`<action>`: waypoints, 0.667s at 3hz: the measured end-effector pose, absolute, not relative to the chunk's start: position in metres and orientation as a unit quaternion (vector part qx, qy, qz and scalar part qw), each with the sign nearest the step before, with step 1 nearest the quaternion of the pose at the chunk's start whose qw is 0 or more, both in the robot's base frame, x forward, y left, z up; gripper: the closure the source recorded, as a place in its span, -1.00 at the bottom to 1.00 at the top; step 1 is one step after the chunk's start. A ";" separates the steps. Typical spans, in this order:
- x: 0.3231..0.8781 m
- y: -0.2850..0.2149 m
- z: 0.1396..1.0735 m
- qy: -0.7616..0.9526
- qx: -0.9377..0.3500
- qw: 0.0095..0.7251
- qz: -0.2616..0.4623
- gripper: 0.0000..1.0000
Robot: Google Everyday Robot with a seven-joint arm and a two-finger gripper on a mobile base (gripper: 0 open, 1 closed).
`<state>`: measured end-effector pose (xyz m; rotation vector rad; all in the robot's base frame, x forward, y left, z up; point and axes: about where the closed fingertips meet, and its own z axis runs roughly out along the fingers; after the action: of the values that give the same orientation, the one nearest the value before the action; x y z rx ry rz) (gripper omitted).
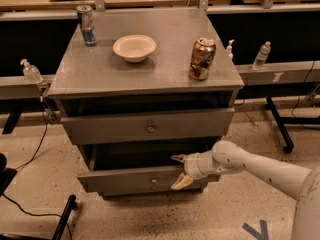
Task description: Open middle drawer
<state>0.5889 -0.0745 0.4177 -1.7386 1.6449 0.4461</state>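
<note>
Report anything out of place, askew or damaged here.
The brown can near the cabinet top's right edge looks dented. The middle drawer stands pulled out, with the end effector at its front's upper edge, which fits the task. Nothing looks spilled.

Grey bench (165,71) top: slim blue can (86,25) upright at back left corner, white bowl (134,47) left of centre, brown can (202,59) upright near right edge, all apart; claw (180,170) low at bench front, fingers spread
</note>
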 end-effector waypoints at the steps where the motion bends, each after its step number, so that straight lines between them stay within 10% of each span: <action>1: 0.590 -0.072 0.428 0.622 -0.677 0.337 0.203 -1.00; 2: 0.584 -0.066 0.443 0.612 -0.694 0.324 0.195 -0.96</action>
<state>0.5844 -0.0658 0.4429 -1.8212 1.6052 0.5114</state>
